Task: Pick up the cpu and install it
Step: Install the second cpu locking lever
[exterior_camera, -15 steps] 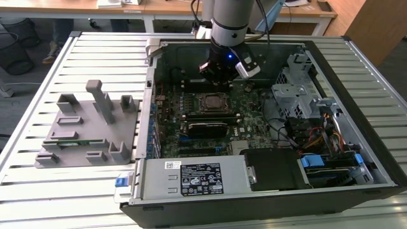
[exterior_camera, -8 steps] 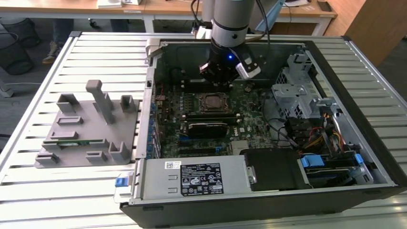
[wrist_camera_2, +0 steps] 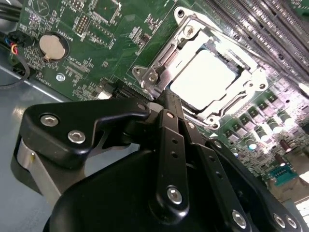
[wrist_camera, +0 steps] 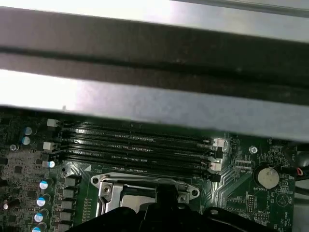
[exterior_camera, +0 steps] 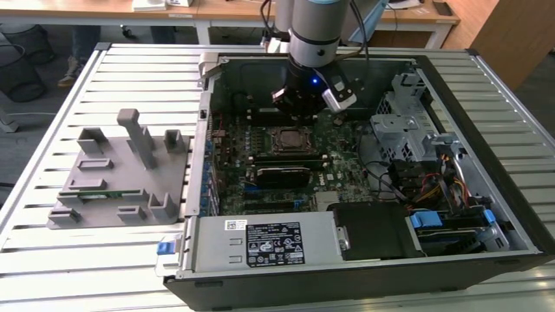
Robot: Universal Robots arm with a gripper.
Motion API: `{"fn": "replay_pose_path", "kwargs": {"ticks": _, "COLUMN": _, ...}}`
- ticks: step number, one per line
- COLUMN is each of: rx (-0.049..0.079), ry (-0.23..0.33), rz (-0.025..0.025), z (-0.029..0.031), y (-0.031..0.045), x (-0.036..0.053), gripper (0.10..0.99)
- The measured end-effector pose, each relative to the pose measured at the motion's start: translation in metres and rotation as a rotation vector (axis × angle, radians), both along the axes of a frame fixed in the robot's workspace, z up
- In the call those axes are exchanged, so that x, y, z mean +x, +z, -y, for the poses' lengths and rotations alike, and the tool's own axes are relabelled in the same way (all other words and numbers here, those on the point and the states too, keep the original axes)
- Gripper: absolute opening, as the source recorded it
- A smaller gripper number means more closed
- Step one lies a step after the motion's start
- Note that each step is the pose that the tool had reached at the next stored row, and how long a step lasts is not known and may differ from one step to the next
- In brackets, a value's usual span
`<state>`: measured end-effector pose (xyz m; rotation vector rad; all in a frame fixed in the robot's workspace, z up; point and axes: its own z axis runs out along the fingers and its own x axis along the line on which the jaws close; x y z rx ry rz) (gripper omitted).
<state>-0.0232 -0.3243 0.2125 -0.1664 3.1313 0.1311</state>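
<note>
The cpu [wrist_camera_2: 206, 79], a flat silvery square, lies inside the metal-framed motherboard socket [wrist_camera_2: 212, 48]. In the second wrist view my gripper [wrist_camera_2: 167, 99] hovers just beside the socket's near edge, its two black fingers [wrist_camera_2: 164, 130] pressed together with nothing between them. In the exterior view the gripper [exterior_camera: 299, 112] hangs inside the open computer case, slightly behind the socket [exterior_camera: 289, 138]. The first wrist view has the gripper tip [wrist_camera: 166, 191] over the socket frame [wrist_camera: 108, 186].
Black memory slots [wrist_camera: 135, 145] run beside the socket, under the case wall [wrist_camera: 154, 101]. A coin battery [wrist_camera_2: 52, 46] sits on the green board. On the exterior view's left a grey fixture [exterior_camera: 121, 175] holds a green memory stick [exterior_camera: 100, 194]. Drive cages and cables [exterior_camera: 416, 162] fill the right.
</note>
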Motion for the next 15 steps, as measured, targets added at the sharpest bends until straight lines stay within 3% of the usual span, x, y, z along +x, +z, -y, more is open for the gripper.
{"fn": "replay_pose_path", "kwargs": {"ticks": 6, "rx": 0.0, "ry": 0.0, "rz": 0.0001, "z": 0.0035, "y": 0.0014, "x": 0.0, "gripper": 0.11}}
{"fn": "replay_pose_path", "kwargs": {"ticks": 12, "rx": 0.0, "ry": 0.0, "rz": 0.0, "z": 0.0036, "y": 0.0217, "x": 0.0, "gripper": 0.11}}
{"fn": "replay_pose_path", "kwargs": {"ticks": 15, "rx": 0.001, "ry": -0.001, "rz": 0.0001, "z": 0.0042, "y": 0.0251, "x": 0.0001, "gripper": 0.11}}
